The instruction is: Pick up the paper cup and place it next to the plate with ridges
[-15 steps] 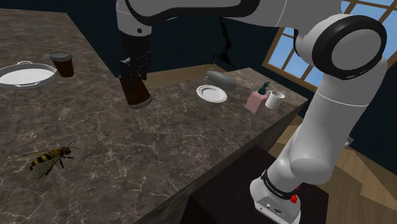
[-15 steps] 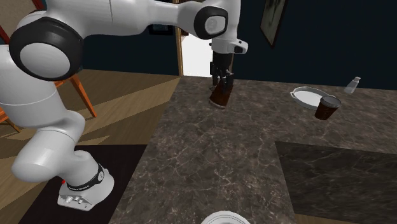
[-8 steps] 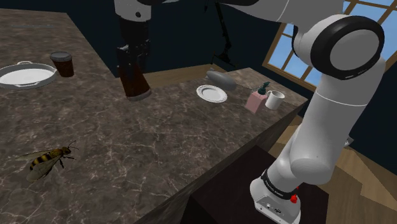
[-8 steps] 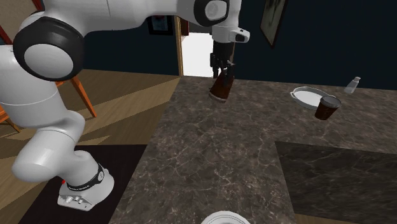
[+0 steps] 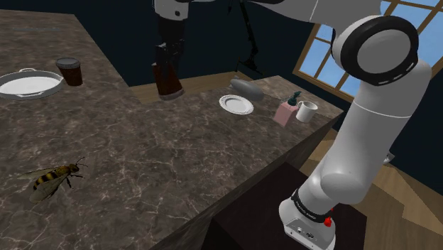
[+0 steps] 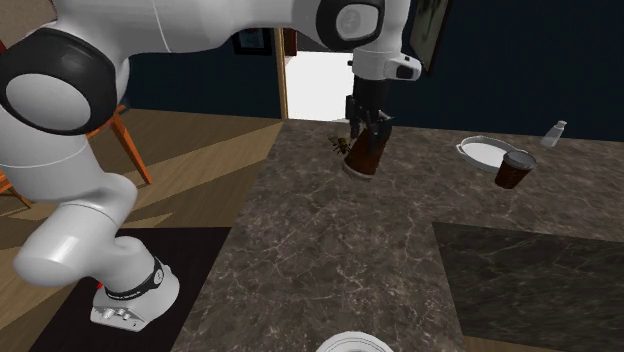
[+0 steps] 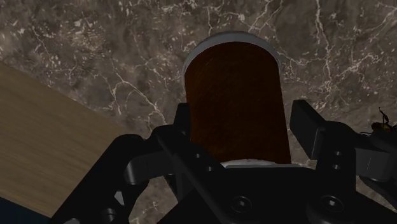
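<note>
Shoulder view, cup point(image 5: 169, 80): dark brown, with a pale rim at its lower end, tilted, and held in the air above the far edge of the counter point(image 5: 163, 163).
Shoulder view, gripper point(image 5: 168, 69): black; it came down from above, with the jaws clamped on the cup's upper part.
Shoulder view, plate point(image 5: 236, 104): white and ridged, flat on the counter, well apart from the cup toward the view's right.
Shoulder view, other things: a white mug point(image 5: 307, 111) stood just beside a pink box point(image 5: 285, 113); a bee point(image 5: 53, 176) sat near the view's left edge; a white dish point(image 5: 28, 83) lay near a second brown cup point(image 5: 69, 71).
Second exterior view, cup point(image 6: 364, 153): brown and slanted, hanging from the gripper point(image 6: 366, 138) over the counter point(image 6: 340, 250), with the bee point(image 6: 340, 144) just behind it.
Second exterior view, other things: the dish point(image 6: 482, 152) and the second brown cup point(image 6: 516, 168) sat toward the view's right.
Wrist view, cup point(image 7: 234, 95): finely ribbed brown wall, with a pale grey rim at the end farthest from the hand.
Wrist view, fingers point(image 7: 308, 126): one pressed against each side of the cup, with the marbled counter point(image 7: 95, 44) beyond it.
</note>
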You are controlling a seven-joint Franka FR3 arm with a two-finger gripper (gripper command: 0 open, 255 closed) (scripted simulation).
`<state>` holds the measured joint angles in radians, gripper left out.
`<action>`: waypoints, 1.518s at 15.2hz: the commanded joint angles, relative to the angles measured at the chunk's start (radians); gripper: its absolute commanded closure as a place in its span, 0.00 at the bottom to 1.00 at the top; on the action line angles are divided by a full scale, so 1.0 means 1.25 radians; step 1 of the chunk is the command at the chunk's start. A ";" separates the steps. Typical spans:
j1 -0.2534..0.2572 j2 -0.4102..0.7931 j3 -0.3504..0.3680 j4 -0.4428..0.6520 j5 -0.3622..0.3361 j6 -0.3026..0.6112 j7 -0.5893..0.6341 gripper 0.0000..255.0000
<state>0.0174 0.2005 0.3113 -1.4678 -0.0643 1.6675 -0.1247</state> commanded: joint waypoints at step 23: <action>-0.183 0.173 -0.112 0.207 -0.003 -0.030 -0.305 1.00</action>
<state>-0.2094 0.4224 0.1720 -1.1844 -0.0692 1.6102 -0.5049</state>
